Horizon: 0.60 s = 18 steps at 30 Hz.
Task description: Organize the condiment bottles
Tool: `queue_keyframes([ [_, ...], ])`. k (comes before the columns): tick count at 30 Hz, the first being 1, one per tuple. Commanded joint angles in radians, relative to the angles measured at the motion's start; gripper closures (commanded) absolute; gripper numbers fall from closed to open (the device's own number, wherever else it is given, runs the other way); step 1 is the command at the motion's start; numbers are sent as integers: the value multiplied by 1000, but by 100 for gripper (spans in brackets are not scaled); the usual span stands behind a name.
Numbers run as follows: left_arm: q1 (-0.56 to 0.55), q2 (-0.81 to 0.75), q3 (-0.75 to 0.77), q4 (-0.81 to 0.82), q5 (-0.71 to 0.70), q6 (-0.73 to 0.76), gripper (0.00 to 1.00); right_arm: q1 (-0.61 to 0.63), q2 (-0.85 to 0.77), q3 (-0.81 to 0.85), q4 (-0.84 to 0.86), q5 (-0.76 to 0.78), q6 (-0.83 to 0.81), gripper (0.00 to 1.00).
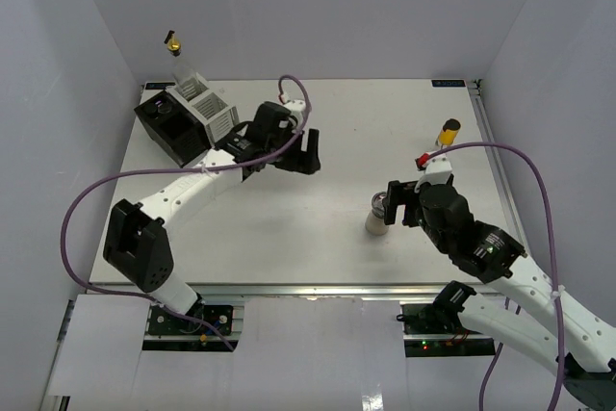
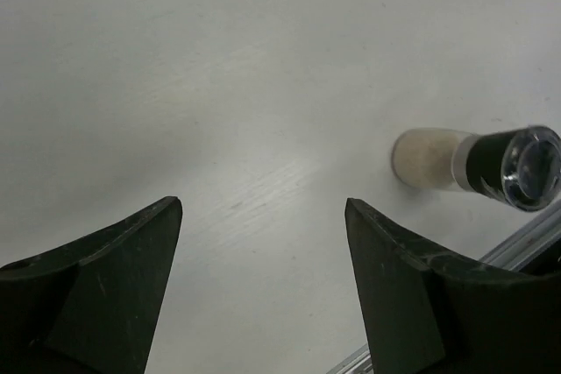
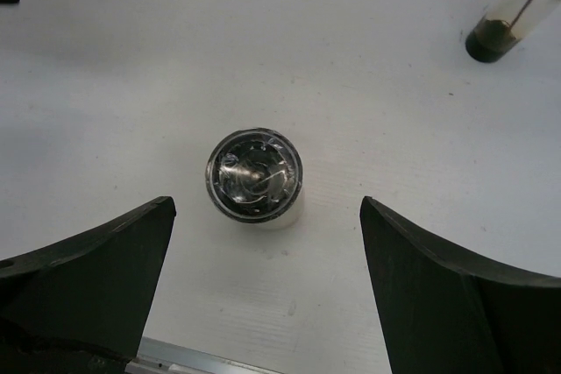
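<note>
The cream shaker (image 1: pixel 378 215) with a metal top stands right of the table's middle. It also shows in the right wrist view (image 3: pixel 255 174) and the left wrist view (image 2: pixel 473 159). My right gripper (image 1: pixel 396 207) is open, its jaws wide apart just short of the shaker (image 3: pixel 266 216). The slim bottle with a yellow band (image 1: pixel 446 135) stands at the right edge (image 3: pixel 515 8). The tall bottle's gold pourer (image 1: pixel 172 43) sticks up behind the racks. My left gripper (image 1: pixel 307 153) is open and empty over bare table (image 2: pixel 263 286). The brown spice jar is not in view.
A black slotted rack box (image 1: pixel 162 128) and a white one (image 1: pixel 208 111) stand together at the far left. The table's near rail shows at the lower right in the left wrist view (image 2: pixel 517 243). Walls close in the left, back and right.
</note>
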Motion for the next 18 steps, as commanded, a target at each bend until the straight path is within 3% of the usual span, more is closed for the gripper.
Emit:
queue_keyframes([
  [1,-149,-115,-44,115,36,-25,13,5,-24,78,-60,187,122,7],
  [8,-356,-57,16,128,-47,-14,10,3,-104,175,-120,366,180,8],
  [18,-512,201,255,27,-191,43,4,5,-259,174,-91,389,148,8],
])
